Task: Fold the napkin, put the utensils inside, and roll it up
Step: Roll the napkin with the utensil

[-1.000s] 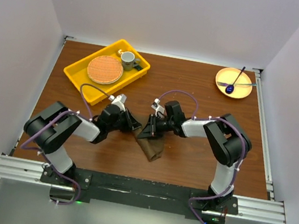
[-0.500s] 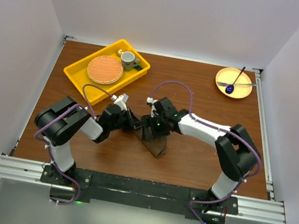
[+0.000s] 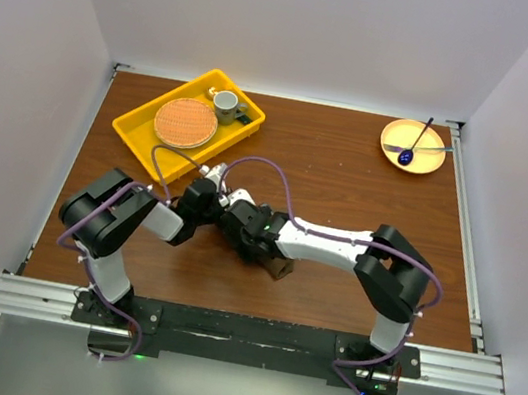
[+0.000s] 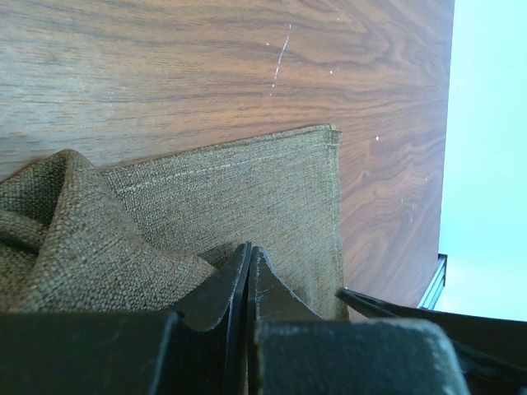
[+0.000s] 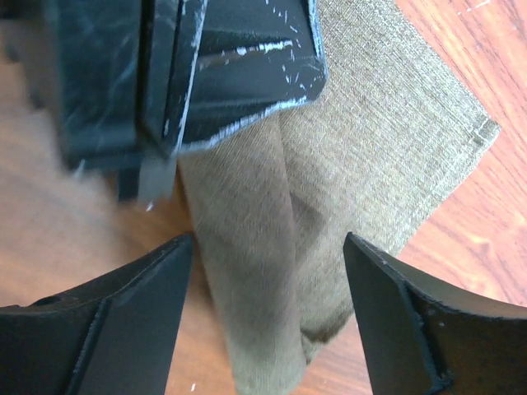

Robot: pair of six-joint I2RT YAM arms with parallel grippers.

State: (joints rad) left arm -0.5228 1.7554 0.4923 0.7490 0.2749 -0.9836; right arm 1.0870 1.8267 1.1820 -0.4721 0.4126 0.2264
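where the overhead camera looks down, i see a reddish-brown wooden tabletop (image 3: pixel 347 186) boxed in by plain white walls (image 3: pixel 303 22) on the left, far and right sides. a metal rail (image 3: pixel 241 334) runs along the near edge, where both arm bases are bolted. a yellow tray (image 3: pixel 137 128) sits at the far left, holding a round orange woven mat (image 3: pixel 185 123) and a grey mug (image 3: pixel 225 104). a dark bit beside the mug is too small for me to name. at the far right a yellow plate (image 3: pixel 392 138) carries a dark blue spoon (image 3: pixel 417 140) and a thin pale utensil (image 3: pixel 432 150) that crosses it.

the napkin (image 4: pixel 263 181) lies on the table a little left of centre, towards the near edge. from above it is almost wholly covered by the two wrists, and only its near right corner pokes out. the left gripper (image 4: pixel 247 255) has its fingers pressed together, resting against a gathered ridge of the cloth. the cloth bunches up beside them, while the rest lies flat with a stitched hem showing. the right gripper (image 5: pixel 265 243) has its fingers spread wide, straddling that ridge; i cannot tell whether they touch it. i also cannot tell whether anything lies inside the fold, and the left wrist view cuts the cloth off at its edge.
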